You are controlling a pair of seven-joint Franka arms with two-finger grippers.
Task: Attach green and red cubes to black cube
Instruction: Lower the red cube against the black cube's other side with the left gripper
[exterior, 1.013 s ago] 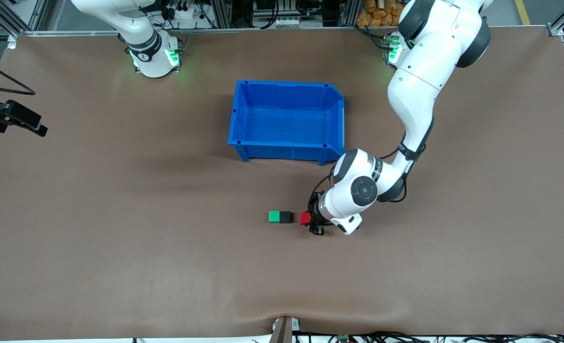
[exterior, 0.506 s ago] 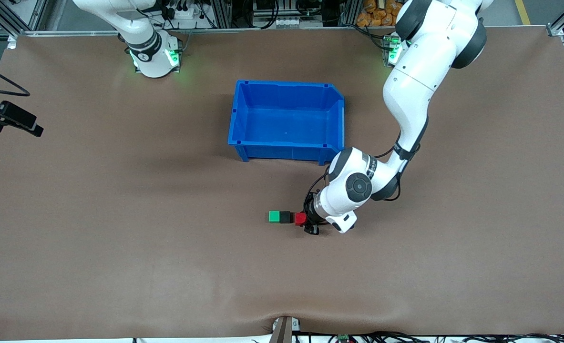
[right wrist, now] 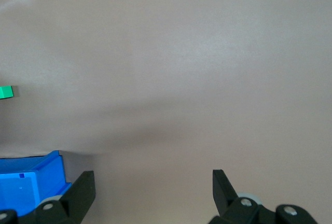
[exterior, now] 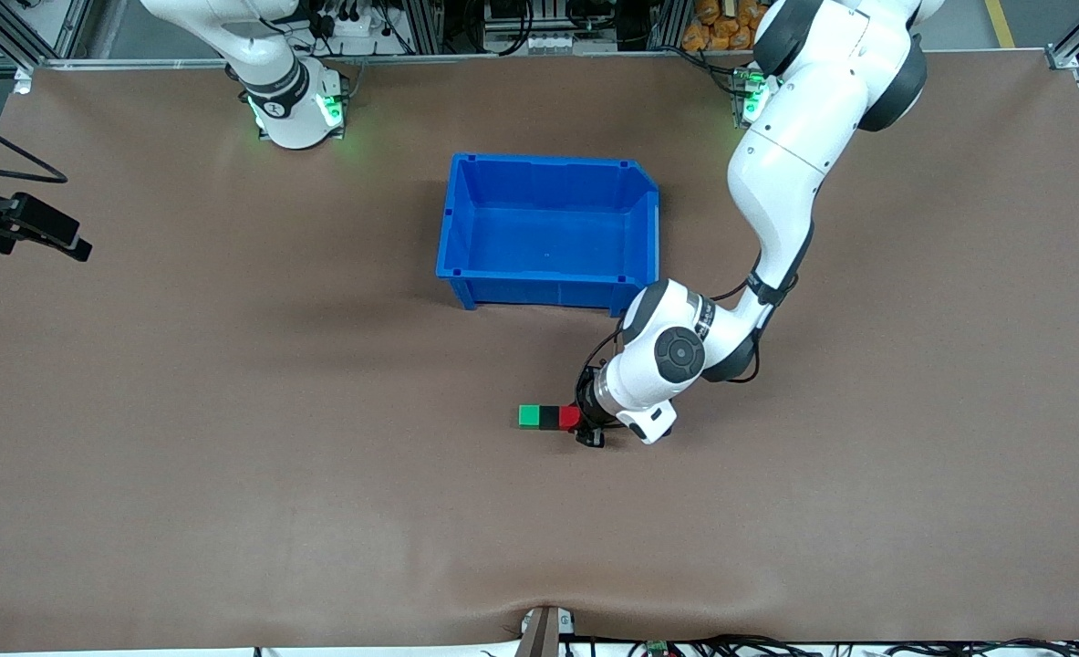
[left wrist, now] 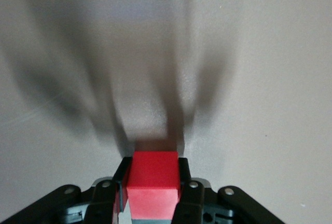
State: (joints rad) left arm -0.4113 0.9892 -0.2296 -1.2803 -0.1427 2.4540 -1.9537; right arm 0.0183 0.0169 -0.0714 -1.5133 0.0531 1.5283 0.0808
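While clamped tight on the red cube (exterior: 569, 417), left gripper (exterior: 583, 422) down low at the table (exterior: 229, 474), well toward the front camera from the blue bin (exterior: 548, 228). Red cube pinched between the two black fingers (left wrist: 185, 182) in the left wrist view, top face showing clear. Pressed right up against the black cube (exterior: 549, 418) on the side toward the right arm's end, no gap visible. Green cube (exterior: 529, 417) stuck to the black one's other face, so three in a straight row: red, black, green, running away from the gripper toward the right arm's end. All sitting flat on the brown mat.

Farther back from the gripper, blue bin standing open side up, about midway between the two bases.

Right gripper (right wrist: 153, 182) parked off at the right arm's end of the table, hanging over bare mat, jaws spread wide, nothing between them, just waiting. Corner of the bin and a sliver of green caught in its wrist view.
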